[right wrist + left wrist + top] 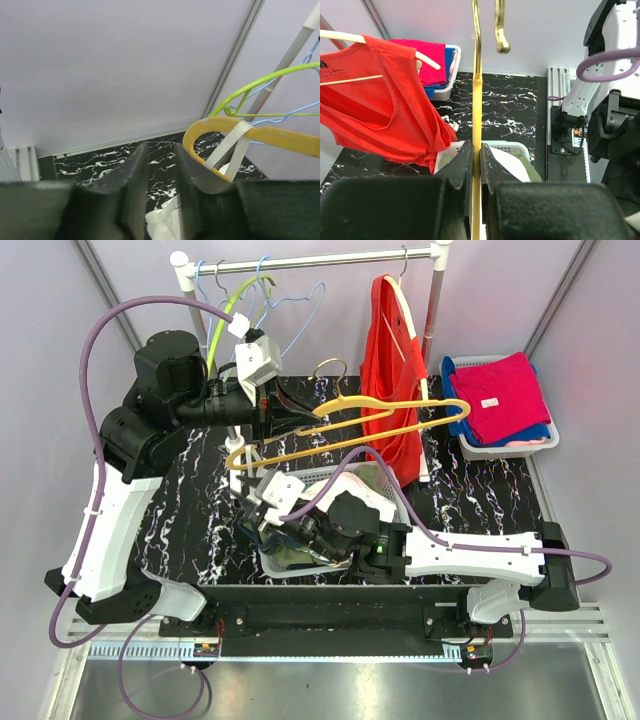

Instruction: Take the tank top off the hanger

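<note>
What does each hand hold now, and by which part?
The left hand holds the hanger, clamped on its yellow frame below the hook. Whether the right hand grips the white strap cannot be told.

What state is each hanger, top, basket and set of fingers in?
Left fingers: shut on yellow hanger.
Yellow hanger: held upright.
White strap: looped over yellow hanger's end.
Right fingers: nearly closed, white cloth between; grip unclear.
Red tank top: hanging on white hanger from rail.
Side basket: holds folded clothes.
</note>
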You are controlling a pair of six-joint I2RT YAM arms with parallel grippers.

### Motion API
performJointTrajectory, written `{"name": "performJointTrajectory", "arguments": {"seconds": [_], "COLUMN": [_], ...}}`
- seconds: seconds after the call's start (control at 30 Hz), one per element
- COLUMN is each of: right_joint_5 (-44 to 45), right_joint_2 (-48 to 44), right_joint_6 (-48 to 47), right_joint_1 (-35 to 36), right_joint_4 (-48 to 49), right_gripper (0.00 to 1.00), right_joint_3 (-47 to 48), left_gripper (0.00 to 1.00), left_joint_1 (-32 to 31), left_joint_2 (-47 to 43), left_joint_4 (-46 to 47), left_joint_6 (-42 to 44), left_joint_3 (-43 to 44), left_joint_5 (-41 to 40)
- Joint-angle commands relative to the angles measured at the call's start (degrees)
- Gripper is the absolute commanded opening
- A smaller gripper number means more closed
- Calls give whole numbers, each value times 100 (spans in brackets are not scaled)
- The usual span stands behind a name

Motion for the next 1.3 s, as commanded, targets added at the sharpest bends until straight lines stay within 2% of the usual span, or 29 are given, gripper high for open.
{"name": "performJointTrajectory", "arguments": {"seconds": [0.0, 0.1, 0.23, 0.5, 0.87, 1.27], "right_joint_5": [178, 345, 433, 504, 442, 310], "right_joint_2": [-67, -374, -699, -656, -190, 56], "right_joint_6": [-44, 35, 97, 71, 9, 44], "right_joint_1": [25, 25, 25, 25, 16, -81], "right_joint_4": [201, 297, 227, 262, 455, 666], "right_gripper": [57, 71, 74, 73, 68, 55], "right_joint_3": [178, -147, -403, -561, -237, -43], "left_gripper": [0, 0, 0, 0, 0, 0], "left_joint_1": [5, 14, 13, 14, 22, 31], "left_joint_2": [-165, -218, -183, -165, -156, -236], "left_joint_4": [343, 334, 326, 326, 343, 352], "left_joint_6": [-35, 0, -17, -35, -53, -105], "left_joint_3": [2, -33, -7, 28, 28, 10], "left_joint_5": [89, 89, 115, 159, 168, 247]}}
